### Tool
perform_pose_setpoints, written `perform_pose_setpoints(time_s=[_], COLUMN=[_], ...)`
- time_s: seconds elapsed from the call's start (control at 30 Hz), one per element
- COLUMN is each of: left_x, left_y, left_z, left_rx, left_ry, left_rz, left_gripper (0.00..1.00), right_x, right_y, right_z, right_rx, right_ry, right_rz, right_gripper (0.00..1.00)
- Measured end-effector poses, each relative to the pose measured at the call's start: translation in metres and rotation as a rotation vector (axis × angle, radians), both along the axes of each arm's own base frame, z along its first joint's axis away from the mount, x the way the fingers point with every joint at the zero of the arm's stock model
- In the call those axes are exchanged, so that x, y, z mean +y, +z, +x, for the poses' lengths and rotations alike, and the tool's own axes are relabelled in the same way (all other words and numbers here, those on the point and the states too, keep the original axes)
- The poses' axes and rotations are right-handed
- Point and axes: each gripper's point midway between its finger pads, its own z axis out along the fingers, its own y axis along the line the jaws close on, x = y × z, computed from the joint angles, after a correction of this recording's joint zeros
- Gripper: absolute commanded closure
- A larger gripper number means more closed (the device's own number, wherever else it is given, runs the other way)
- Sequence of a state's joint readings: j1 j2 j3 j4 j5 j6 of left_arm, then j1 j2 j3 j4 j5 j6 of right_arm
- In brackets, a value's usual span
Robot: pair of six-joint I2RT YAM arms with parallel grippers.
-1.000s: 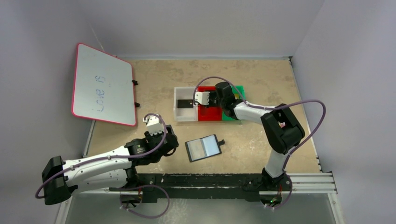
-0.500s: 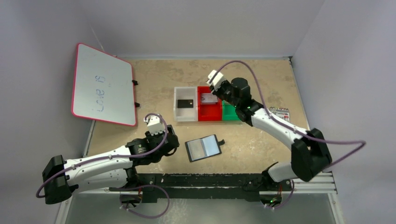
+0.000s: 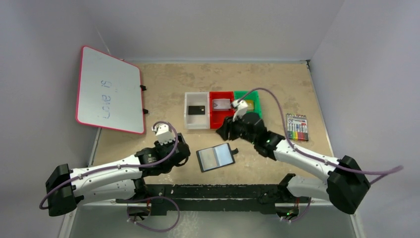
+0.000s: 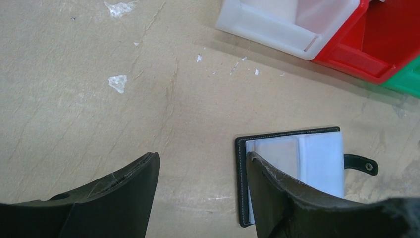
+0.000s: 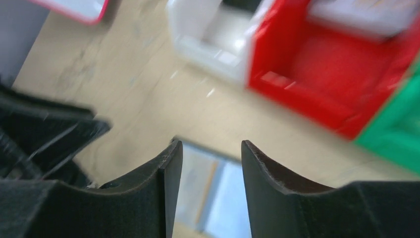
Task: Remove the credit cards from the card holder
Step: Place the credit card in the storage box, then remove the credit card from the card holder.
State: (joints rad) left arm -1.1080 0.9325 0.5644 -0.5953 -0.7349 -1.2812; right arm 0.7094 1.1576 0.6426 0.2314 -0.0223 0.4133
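The card holder [image 3: 216,157] lies open on the table, grey-blue faces up, strap tab to the right. It also shows in the left wrist view [image 4: 297,163] and, blurred, in the right wrist view [image 5: 218,183]. The black card [image 3: 196,109] lies in the white bin [image 3: 190,121]. The silver-grey card [image 3: 222,104] lies in the red bin [image 3: 221,120]. The gold-tan card [image 3: 249,104] lies in the green bin [image 3: 255,95]. My left gripper [image 3: 184,152] is open and empty just left of the holder [image 4: 200,168]. My right gripper [image 3: 224,134] is open and empty above the holder's far edge [image 5: 210,148].
A whiteboard [image 3: 109,89] with a pink rim leans at the far left. A clear pack of coloured markers [image 3: 296,127] lies at the right. The three bins stand in a row behind the holder, and show in the wrist views: white [image 4: 277,25], red [image 5: 337,74].
My right arm has swung from over the bins back and up to the card holder's far edge. The silver-grey card stays in the red bin. The left arm has not moved.
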Motion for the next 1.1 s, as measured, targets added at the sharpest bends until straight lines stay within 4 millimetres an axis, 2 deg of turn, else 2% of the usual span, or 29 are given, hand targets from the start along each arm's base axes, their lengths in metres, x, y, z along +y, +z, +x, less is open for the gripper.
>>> perform_pose_setpoints(time_s=[0.13,0.23,0.3,0.53,0.7,0.77,1.1], left_x=[0.008,0.017,0.025,0.050,0.058,0.059,0.060], left_y=[-0.008,-0.007,-0.004,0.000,-0.001,-0.001,0.001], left_z=[-0.002,-0.003,-0.003,-0.004,-0.006,-0.006,-0.005], left_rx=[0.005,-0.007,-0.020,-0.045,-0.047,-0.049,-0.058], left_ry=[0.047,0.097,0.137,0.250,0.276,0.281,0.289], left_rz=[-0.022,-0.051,-0.072,-0.085,-0.074,-0.070,-0.077], left_gripper=[0.37,0.37,0.37,0.36,0.36,0.36,0.36], right_x=[0.043,0.055,0.056,0.074,0.071,0.066,0.070], right_y=[-0.032,-0.062,-0.077,-0.100,-0.118,-0.126,-0.124], right_z=[-0.065,-0.101,-0.112,-0.120,-0.122,-0.122,-0.122], right_rx=[0.111,0.162,0.170,0.142,0.142,0.147,0.157], right_ry=[0.105,0.132,0.127,0.082,0.045,0.031,-0.001], right_rz=[-0.045,-0.146,-0.217,-0.393,-0.493,-0.527,-0.498], right_gripper=[0.44,0.41,0.41,0.43,0.46,0.50,0.78])
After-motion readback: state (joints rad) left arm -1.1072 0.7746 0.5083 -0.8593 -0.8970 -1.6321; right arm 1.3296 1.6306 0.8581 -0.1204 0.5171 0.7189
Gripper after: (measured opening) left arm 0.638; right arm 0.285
